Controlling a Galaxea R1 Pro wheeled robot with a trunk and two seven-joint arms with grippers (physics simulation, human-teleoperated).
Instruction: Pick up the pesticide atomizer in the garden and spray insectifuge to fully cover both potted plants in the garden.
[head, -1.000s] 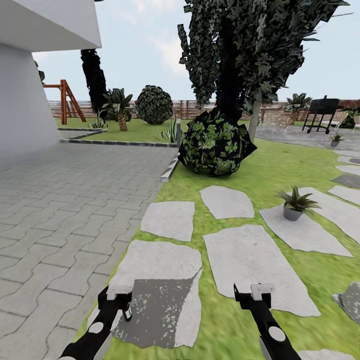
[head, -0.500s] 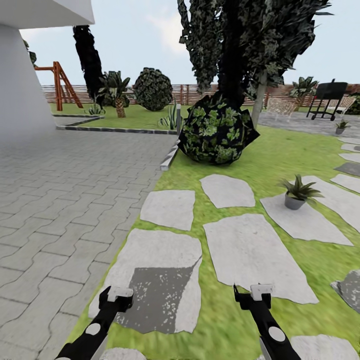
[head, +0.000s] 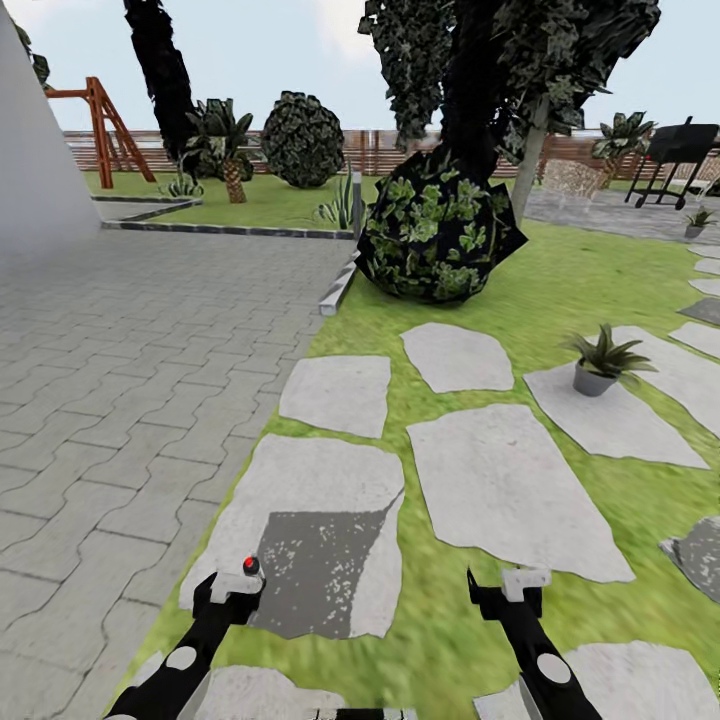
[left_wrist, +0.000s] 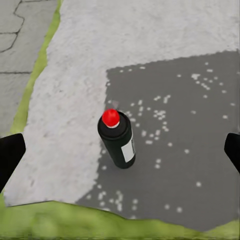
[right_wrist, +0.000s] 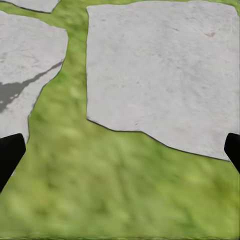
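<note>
The pesticide atomizer (left_wrist: 117, 142), a slim dark bottle with a red top and white label, stands upright on a grey stepping stone (left_wrist: 165, 45) at the edge of a dark shadow. In the head view only its red top (head: 251, 566) peeks just above my left gripper (head: 232, 590). That gripper is open, its fingertips (left_wrist: 10, 155) wide apart on either side of the bottle and not touching it. My right gripper (head: 510, 588) is open and holds nothing, above grass (right_wrist: 120, 190). One potted plant (head: 600, 365) sits on a stone to the right; another small one (head: 697, 222) stands far right.
A big dark leafy bush (head: 437, 240) and tree stand ahead, with a grey bollard lamp (head: 356, 205) beside them. A paved brick area (head: 120, 380) lies left of the lawn. Stepping stones (head: 505, 480) spread ahead. A grill (head: 680, 150) and the wooden fence (head: 380, 150) are far back.
The whole view has shifted, with the scene sliding up the picture as the camera moved. The atomizer's red top now shows above the left gripper. Both grippers stay open.
</note>
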